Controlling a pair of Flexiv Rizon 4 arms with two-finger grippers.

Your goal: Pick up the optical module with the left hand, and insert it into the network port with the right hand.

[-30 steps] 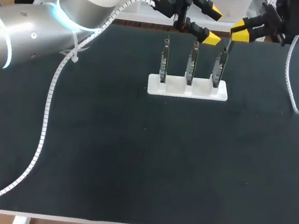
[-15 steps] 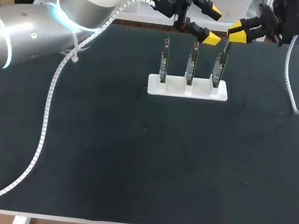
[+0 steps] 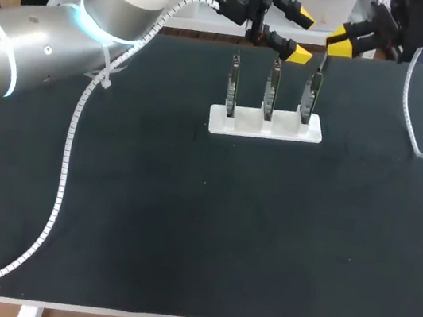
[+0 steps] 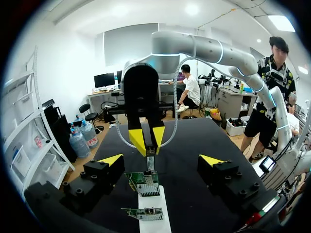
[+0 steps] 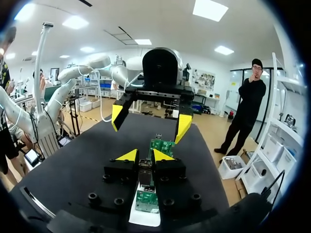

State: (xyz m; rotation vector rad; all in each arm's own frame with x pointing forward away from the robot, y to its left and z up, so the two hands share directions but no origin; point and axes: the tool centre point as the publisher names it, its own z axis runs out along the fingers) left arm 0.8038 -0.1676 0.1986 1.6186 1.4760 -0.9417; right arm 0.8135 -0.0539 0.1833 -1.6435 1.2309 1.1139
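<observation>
Right gripper (image 3: 342,42), clamped on the module (image 4: 150,163), backed slightly off the board (image 3: 310,95) (left gripper (image 3: 299,34) gapes wide), so insertion isn't done.

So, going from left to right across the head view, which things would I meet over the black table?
Silver left arm → left upright green circuit board in the white plastic holder → middle board → right board → white spiral cable of the right arm.

Black-topped table (image 3: 184,227) with a pale front edge, white legs showing beneath
</observation>
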